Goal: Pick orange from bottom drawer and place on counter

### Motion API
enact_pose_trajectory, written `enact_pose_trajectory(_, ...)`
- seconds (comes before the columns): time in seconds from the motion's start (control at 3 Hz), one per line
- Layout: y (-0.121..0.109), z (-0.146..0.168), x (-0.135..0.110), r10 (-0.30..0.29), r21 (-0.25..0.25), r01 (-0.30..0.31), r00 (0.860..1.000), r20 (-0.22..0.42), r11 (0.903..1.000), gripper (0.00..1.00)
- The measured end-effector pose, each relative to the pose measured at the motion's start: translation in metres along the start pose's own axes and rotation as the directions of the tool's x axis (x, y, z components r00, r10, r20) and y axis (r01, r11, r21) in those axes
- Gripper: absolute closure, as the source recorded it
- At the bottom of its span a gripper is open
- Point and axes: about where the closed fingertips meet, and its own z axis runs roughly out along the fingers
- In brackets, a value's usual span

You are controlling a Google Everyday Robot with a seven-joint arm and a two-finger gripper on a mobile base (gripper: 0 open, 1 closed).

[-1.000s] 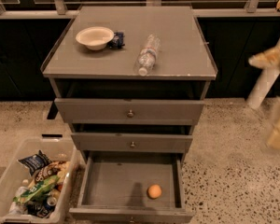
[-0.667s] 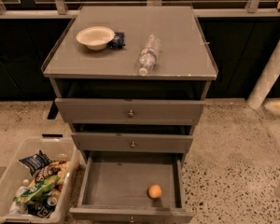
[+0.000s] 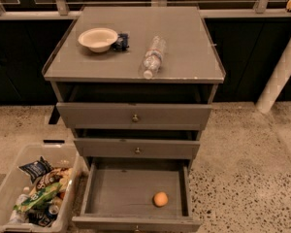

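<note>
Sitting in the pulled-out bottom drawer point(image 3: 121, 191), the orange point(image 3: 160, 199) is exposed for a top-down grab; gripper off-frame past the arm point(image 3: 281, 76), jaws open.

On the worktop point(image 3: 189, 64) a bowl point(image 3: 98, 39) sits back left, a packet point(image 3: 121, 41) touching its right side, a bottle point(image 3: 153, 57) lying right of that. Below, the bottom drawer point(image 3: 116, 188) stands pulled out, the orange point(image 3: 160, 199) in its front right. A bin point(image 3: 9, 176) sits on the floor to its left. The gripper is out of view.
</note>
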Motion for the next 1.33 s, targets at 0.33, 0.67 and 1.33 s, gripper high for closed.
enact_pose_trajectory(0.33,0.020,0.025,0.088,-0.029,-0.078,0.032,0.998,0.049,0.9964,0.00)
enact_pose_trajectory(0.67,0.031,0.063,0.159,-0.084,-0.185,0.079,0.996,-0.020,0.9796,0.00)
enact_pose_trajectory(1.33,0.039,0.083,0.187,-0.080,-0.226,0.060,0.994,-0.080,0.9723,0.00)
